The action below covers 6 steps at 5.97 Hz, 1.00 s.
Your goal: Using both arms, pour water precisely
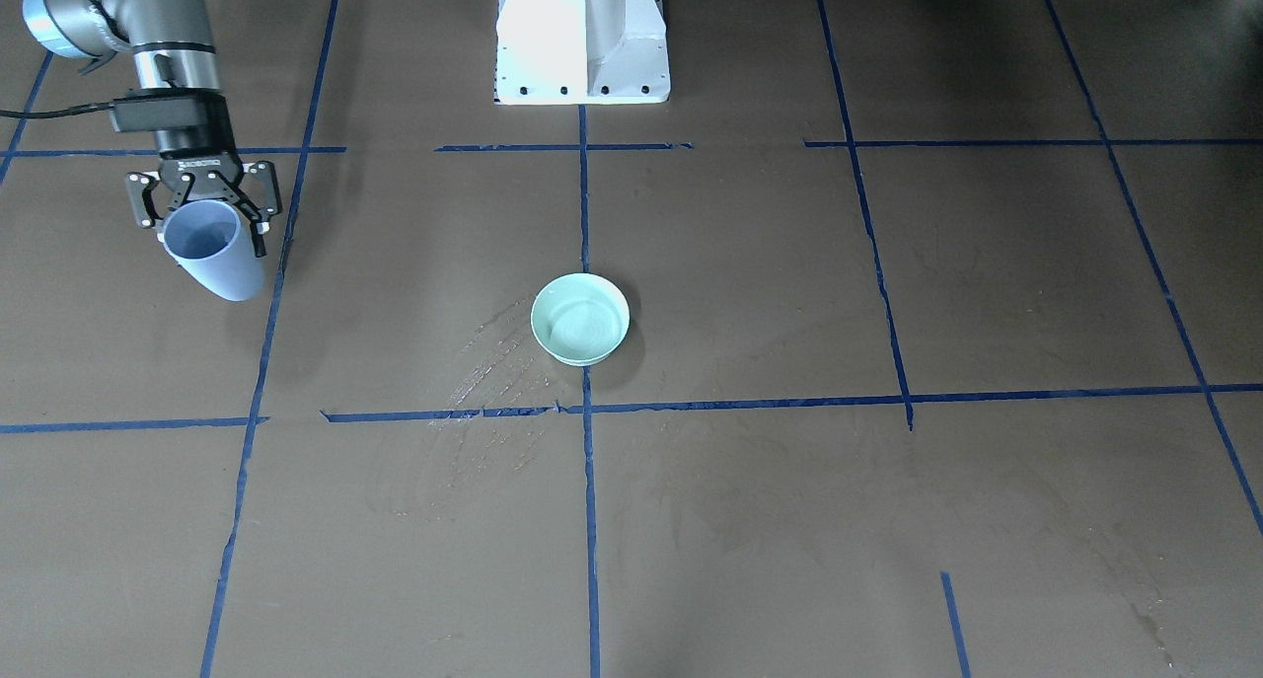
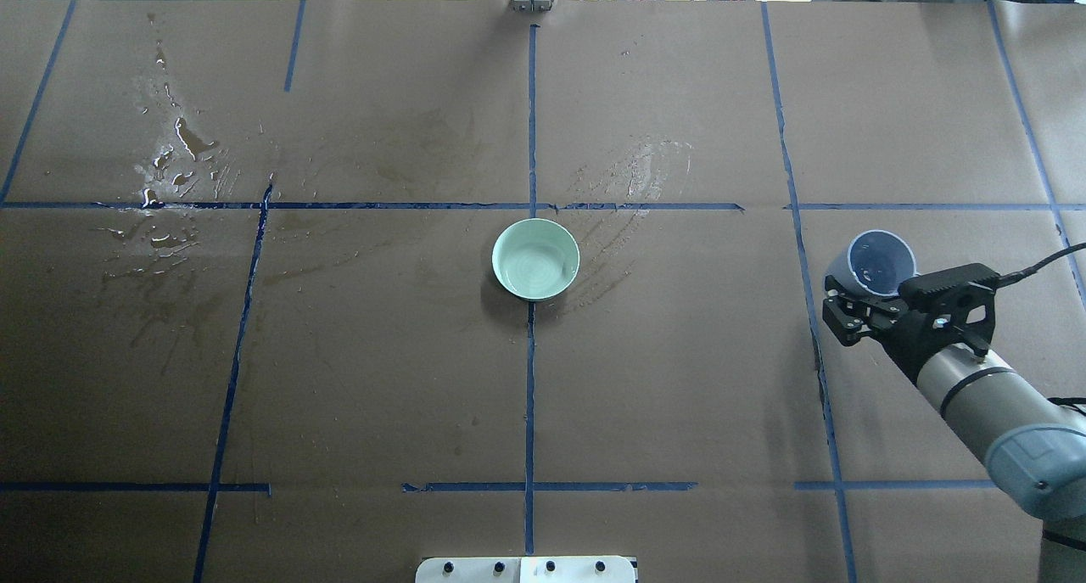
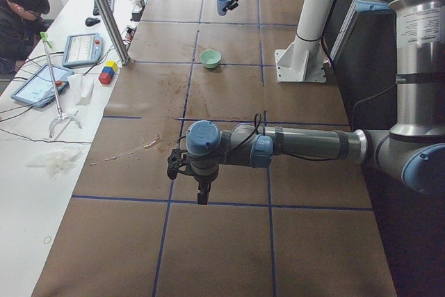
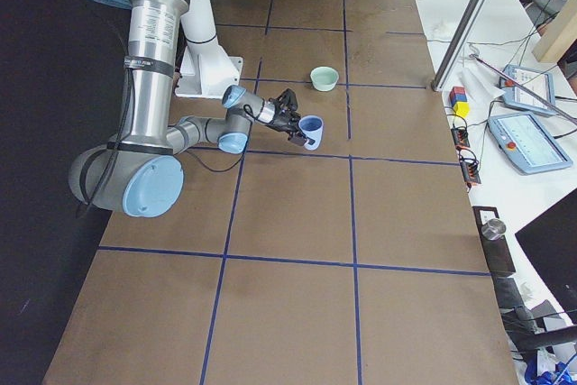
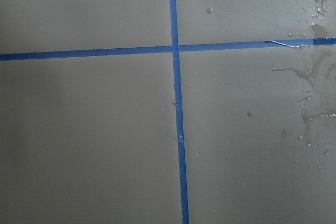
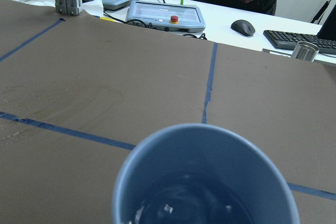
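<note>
The water [image 6: 181, 205] shows as a faint shine low inside the blue cup [image 1: 212, 254], at the upper left of the front view. How much is in there is hard to tell. The green bowl [image 1: 580, 318] sits in the middle of the table [image 1: 789, 520], well apart from the cup. It looks shiny inside, but I cannot tell if it holds water. Wet puddles [image 2: 174, 154] lie at the upper left of the overhead view.

The right gripper [image 1: 204, 214] has its two fingers closed around the cup near the rim, mouth up. The right arm [image 2: 984, 388] reaches in from the lower right of the overhead view. The left gripper [image 3: 198, 187] points down at the table on the left arm [image 3: 306, 145], which is stretched out flat. It shows in one side view only, and its jaws are wide apart.
</note>
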Each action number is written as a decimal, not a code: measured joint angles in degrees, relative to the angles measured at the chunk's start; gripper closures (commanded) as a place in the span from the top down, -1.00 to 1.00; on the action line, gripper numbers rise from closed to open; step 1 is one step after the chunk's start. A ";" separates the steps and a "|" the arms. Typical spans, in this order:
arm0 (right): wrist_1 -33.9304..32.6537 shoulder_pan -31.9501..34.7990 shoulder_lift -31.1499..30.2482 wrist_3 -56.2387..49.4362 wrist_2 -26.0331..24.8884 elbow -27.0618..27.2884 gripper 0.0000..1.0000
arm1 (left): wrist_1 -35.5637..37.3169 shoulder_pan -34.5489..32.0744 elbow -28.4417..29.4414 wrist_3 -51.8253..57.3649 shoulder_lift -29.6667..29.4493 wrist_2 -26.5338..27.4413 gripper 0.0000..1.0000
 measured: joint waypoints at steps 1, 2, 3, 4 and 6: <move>-8.14 -0.07 6.74 0.04 -1.02 0.27 -1.00 | -0.01 0.02 0.06 -0.02 -0.07 -0.02 1.00; -17.04 -0.19 13.75 0.06 -1.68 0.16 -1.00 | 0.01 0.02 0.15 -0.13 -0.16 -0.06 1.00; -27.07 -0.34 20.55 0.06 -1.92 -0.03 -1.00 | 0.03 0.03 0.19 -0.21 -0.18 -0.08 1.00; -36.60 -0.53 26.46 0.09 -1.99 -0.66 -1.00 | 0.03 0.03 0.28 -0.25 -0.17 -0.09 1.00; -49.31 -0.90 34.91 -1.92 -2.52 -4.68 -1.00 | 0.03 0.03 0.60 -0.13 -0.15 -0.15 1.00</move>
